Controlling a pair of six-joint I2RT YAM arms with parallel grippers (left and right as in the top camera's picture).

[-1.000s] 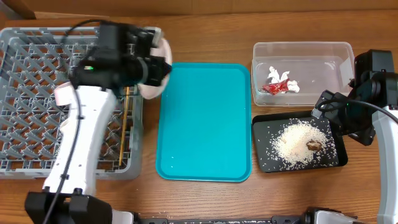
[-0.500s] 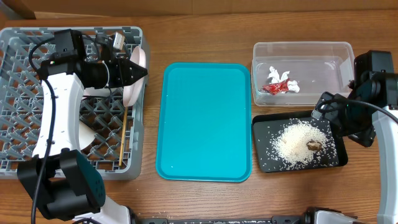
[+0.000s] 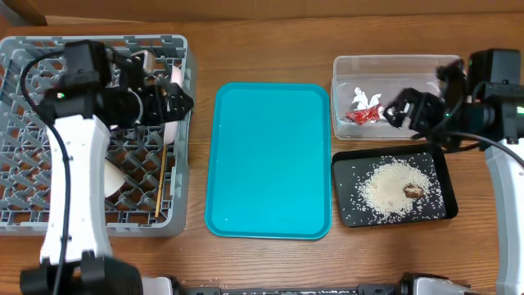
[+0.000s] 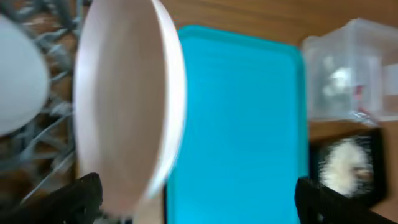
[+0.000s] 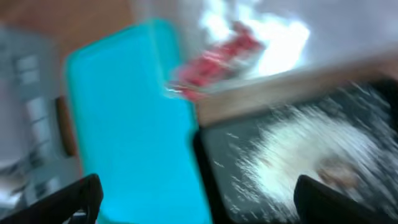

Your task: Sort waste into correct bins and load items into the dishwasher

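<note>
The pale pink bowl stands on edge in the grey dishwasher rack, at its right wall. My left gripper is open just beside the bowl and holds nothing; in the left wrist view the left gripper has its fingers wide apart. A white bowl and the chopsticks lie in the rack. My right gripper hovers open and empty over the near edge of the clear tub, which holds the red wrapper. Rice with a brown scrap lies in the black tray.
The teal tray lies bare between the rack and the bins. The right wrist view is blurred; it shows the teal tray, the wrapper and the rice.
My left gripper has opened and let go of the pink bowl, which now stands in the rack. The right arm has swung up and left toward the clear tub.
</note>
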